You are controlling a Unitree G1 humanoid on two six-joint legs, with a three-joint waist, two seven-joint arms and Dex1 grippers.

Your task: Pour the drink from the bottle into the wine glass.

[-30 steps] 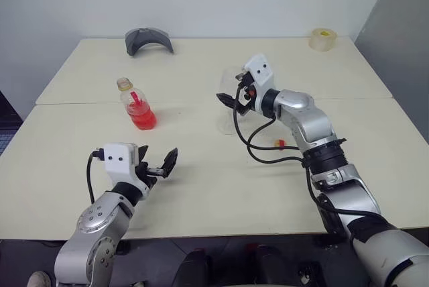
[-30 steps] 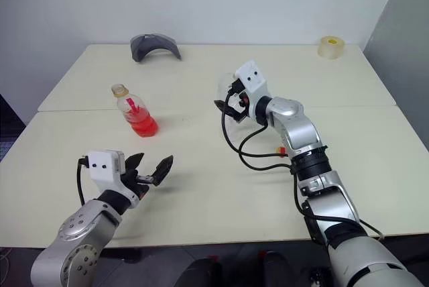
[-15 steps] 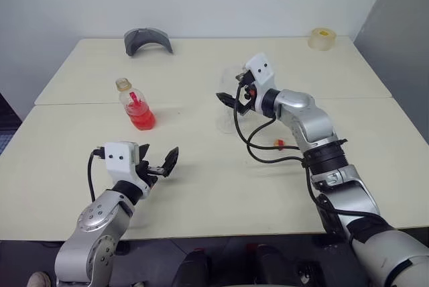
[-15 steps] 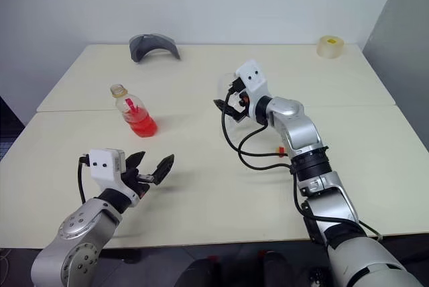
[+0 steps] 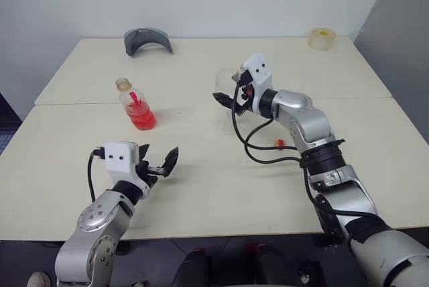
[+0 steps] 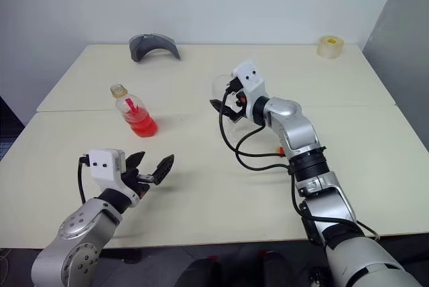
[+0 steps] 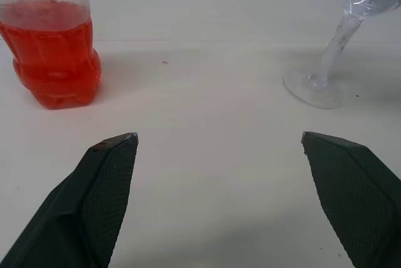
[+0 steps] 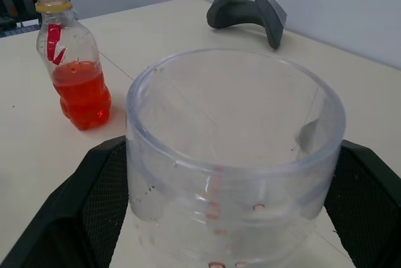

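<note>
The bottle [image 5: 137, 106] stands uncapped on the table's left half, its lower part filled with the red drink [image 5: 142, 118]. The wine glass [image 5: 223, 89] is at mid-table, its stem leaning and its foot [image 7: 313, 89] down at the tabletop. My right gripper [image 5: 228, 92] is shut on the wine glass, a finger pressed to each side of the wide bowl [image 8: 232, 149]. My left gripper [image 5: 161, 165] hovers open and empty near the front edge, pointing between the bottle [image 7: 56, 49] and the glass foot.
A small red-and-yellow cap [image 5: 279, 143] lies on the table beside my right forearm. A grey curved object [image 5: 147, 39] sits at the back left and a roll of tape [image 5: 322, 37] at the back right corner. A seam [image 5: 80, 103] crosses the table.
The glass bowl has tipped a little to the left in my right gripper. The left gripper and the bottle have stayed put.
</note>
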